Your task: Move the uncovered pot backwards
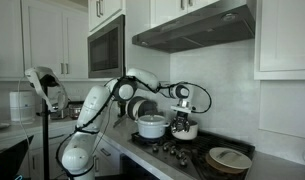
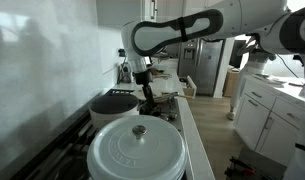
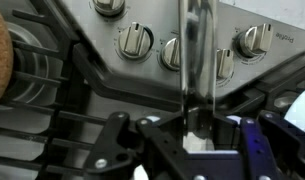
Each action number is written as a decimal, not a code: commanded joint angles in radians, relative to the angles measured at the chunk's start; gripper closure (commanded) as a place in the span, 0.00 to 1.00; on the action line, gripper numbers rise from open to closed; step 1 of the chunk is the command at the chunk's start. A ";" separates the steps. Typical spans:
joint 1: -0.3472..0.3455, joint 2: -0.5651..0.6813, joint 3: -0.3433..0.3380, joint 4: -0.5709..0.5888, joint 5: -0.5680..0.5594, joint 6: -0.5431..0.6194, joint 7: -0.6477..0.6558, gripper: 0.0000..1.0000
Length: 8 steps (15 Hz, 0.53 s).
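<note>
The uncovered pot (image 1: 185, 131) is small, silvery-white and dark-rimmed. It stands on the stove to the right of the larger pale pot (image 1: 150, 126). In an exterior view it shows as a grey dark-rimmed pot (image 2: 112, 106) near the wall. My gripper (image 1: 182, 116) is right over its front side and also shows in an exterior view (image 2: 148, 98). In the wrist view the gripper (image 3: 197, 125) is shut on a shiny upright metal strip (image 3: 197, 55), which looks like part of the pot.
A wide pot with a pale lid (image 1: 229, 158) sits at the stove's left end and fills the foreground (image 2: 137, 150). Stove knobs (image 3: 135, 40) line the front panel, with black grates (image 3: 42, 95) beside them. The backsplash is close behind the pots.
</note>
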 commanded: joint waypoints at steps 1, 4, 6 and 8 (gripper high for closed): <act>-0.011 -0.098 -0.009 -0.099 0.024 0.014 0.022 1.00; -0.017 -0.130 -0.012 -0.161 0.030 0.035 0.019 1.00; -0.023 -0.151 -0.014 -0.200 0.038 0.050 0.019 1.00; -0.027 -0.175 -0.019 -0.232 0.043 0.058 0.019 1.00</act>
